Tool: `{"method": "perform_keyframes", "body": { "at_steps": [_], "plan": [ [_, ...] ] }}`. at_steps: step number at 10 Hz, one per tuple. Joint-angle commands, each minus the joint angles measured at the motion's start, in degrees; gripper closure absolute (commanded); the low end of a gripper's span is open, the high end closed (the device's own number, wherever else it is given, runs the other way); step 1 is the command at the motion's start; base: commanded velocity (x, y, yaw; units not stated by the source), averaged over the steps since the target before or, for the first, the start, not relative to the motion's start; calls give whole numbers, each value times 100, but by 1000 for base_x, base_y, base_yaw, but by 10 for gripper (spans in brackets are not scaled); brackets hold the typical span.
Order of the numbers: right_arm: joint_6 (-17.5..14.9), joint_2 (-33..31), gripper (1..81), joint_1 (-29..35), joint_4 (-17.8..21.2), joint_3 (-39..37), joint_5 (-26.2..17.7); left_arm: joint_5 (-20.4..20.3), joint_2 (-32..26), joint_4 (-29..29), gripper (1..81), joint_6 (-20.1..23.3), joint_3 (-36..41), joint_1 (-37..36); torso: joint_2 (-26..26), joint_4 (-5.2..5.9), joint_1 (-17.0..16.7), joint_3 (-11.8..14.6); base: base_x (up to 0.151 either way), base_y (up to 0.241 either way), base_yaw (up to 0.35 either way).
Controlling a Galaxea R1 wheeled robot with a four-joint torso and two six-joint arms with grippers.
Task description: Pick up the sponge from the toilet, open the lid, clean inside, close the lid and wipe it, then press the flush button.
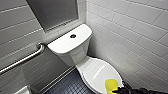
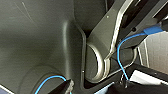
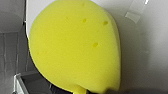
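The sponge point(image 1: 111, 85) sits at the front edge of the closed lid point(image 1: 98, 71) of the toilet point(image 1: 75, 53), well apart from the flush button point(image 1: 73, 36) on the tank top. The right gripper point(image 1: 119, 91) is right against the sponge's near side, though I cannot tell whether it has closed on the sponge or merely touches it. In the right wrist view the sponge looms close, rounded and pitted with small pores. It is likely very light, soft and easily squashed, so a firm pinch across its narrow thickness near one end should hold it. The glossy lid beneath looks slippery, so a nudge could slide the sponge off.
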Motion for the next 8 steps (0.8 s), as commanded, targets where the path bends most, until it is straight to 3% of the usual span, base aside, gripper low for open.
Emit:
{"method": "perform_keyframes", "body": {
  "at_steps": [1,5,8],
  "plan": [
    [103,-1162,811,-585,52,634,403,404,-127,85,10,8,109,155,0,0,0,0,0,0,0],
    [33,-1682,811,-2790,34,300,1818,404,-162,50,10,8,100,138,0,0,0,0,0,0,0],
    [15,-1278,811,-4144,-413,-472,2258,360,-163,32,10,7,83,129,-2,0,0,2,0,0,0]
  ]
}}
